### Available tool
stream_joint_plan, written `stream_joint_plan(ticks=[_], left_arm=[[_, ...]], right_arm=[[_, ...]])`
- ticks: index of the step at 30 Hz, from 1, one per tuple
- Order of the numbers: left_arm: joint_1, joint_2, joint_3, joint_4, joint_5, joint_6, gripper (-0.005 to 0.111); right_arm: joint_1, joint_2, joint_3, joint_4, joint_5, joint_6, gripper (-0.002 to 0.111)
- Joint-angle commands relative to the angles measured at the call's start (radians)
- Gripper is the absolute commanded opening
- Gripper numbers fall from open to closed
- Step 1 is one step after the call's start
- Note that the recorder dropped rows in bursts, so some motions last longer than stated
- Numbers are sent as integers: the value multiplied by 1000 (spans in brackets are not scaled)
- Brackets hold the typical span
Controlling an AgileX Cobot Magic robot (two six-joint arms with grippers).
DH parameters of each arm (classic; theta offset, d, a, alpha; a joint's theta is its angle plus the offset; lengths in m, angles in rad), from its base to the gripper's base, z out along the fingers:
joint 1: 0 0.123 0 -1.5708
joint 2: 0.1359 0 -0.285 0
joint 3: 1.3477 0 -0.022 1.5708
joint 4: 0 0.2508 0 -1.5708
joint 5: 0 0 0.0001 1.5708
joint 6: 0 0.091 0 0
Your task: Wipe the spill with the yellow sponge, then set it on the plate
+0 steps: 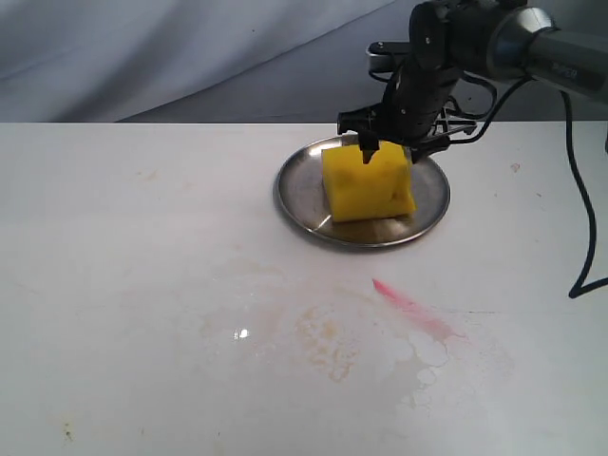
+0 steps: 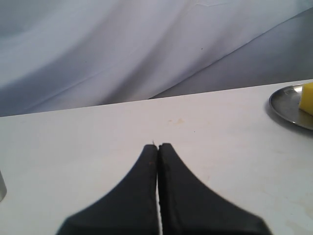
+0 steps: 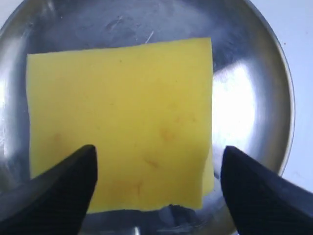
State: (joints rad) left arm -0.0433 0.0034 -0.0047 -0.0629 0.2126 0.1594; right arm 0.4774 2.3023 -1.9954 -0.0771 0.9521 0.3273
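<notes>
The yellow sponge (image 1: 368, 185) rests on the silver plate (image 1: 294, 195) at the back of the table. My right gripper (image 1: 389, 149) hovers just over the sponge's top, open. In the right wrist view its two fingers stand apart on either side of the sponge (image 3: 122, 107), and plate (image 3: 249, 98) shows past the sponge's edge. The spill (image 1: 328, 337) is a faint tan blotchy residue on the table in front of the plate. My left gripper (image 2: 158, 146) is shut on nothing, over bare table; it is out of the exterior view.
A pink-red streak (image 1: 413, 309) lies right of the residue. A grey cloth backdrop (image 1: 142, 57) hangs behind the table. The left wrist view catches the plate's rim (image 2: 286, 105) and a corner of the sponge (image 2: 307, 98).
</notes>
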Motion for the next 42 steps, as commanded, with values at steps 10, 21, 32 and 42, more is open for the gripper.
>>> stream_joint_plan(ticks=[10, 21, 32, 42], left_arm=[[-5, -3, 5, -6, -7, 0, 0], [-5, -3, 5, -6, -7, 0, 0], [-5, -3, 5, -6, -7, 0, 0], [-5, -3, 5, -6, -7, 0, 0]], right_arm=[[2, -387, 141, -112, 154, -90, 59], [-3, -1046, 892, -90, -298, 129, 25], [-151, -1584, 1381, -109, -608, 138, 13], [-303, -1913, 1760, 40, -823, -27, 0]])
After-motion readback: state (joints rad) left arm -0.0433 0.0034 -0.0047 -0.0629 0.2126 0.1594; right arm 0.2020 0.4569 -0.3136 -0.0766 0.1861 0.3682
